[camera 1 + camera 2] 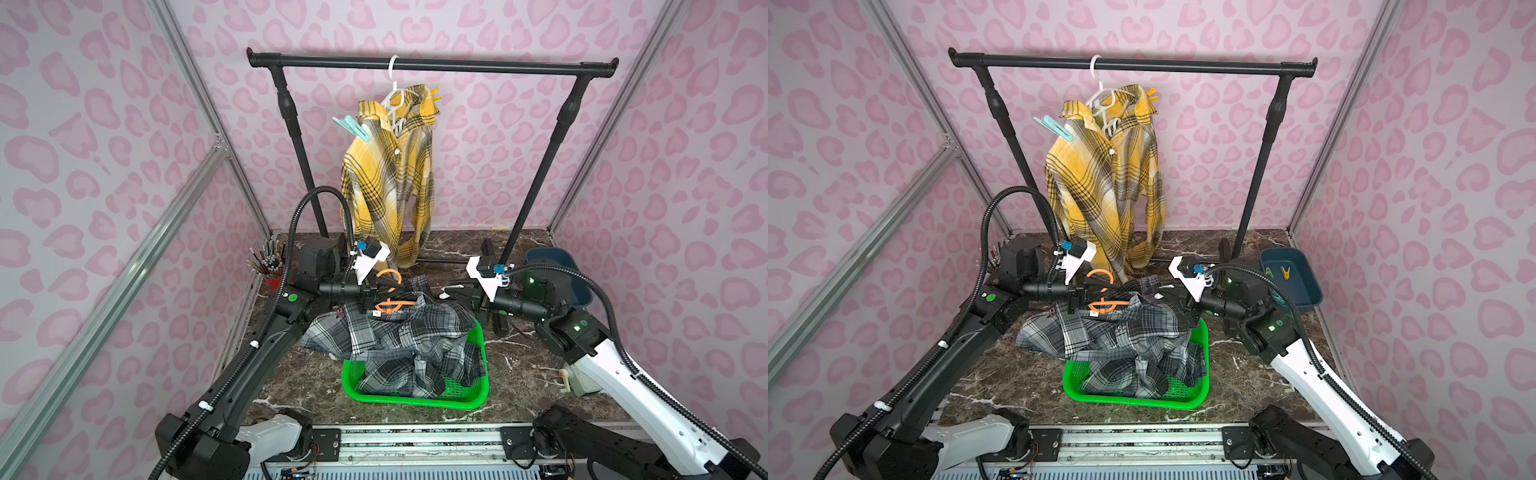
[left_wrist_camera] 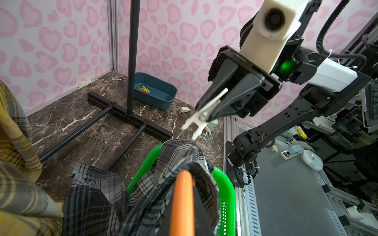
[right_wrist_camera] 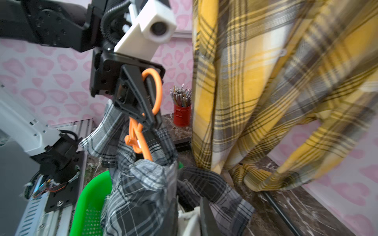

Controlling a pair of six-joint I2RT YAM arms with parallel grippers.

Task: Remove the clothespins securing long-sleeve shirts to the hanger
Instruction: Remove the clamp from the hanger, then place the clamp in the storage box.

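now the right gripper (image 2: 212, 111) is closed on a white clothespin (image 2: 197, 121), just above the grey shirt (image 2: 180, 155) shoulder; the left gripper (image 3: 151, 122) clamps the orange hanger (image 3: 158, 92). the clothespin looks light, stiff and slippery; better to squeeze its 2 tails.

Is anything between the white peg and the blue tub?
Yes. The rack's foot lies on the floor between the white peg, pinched in the right tool, and the blue tub; its pole stands beside the tub.
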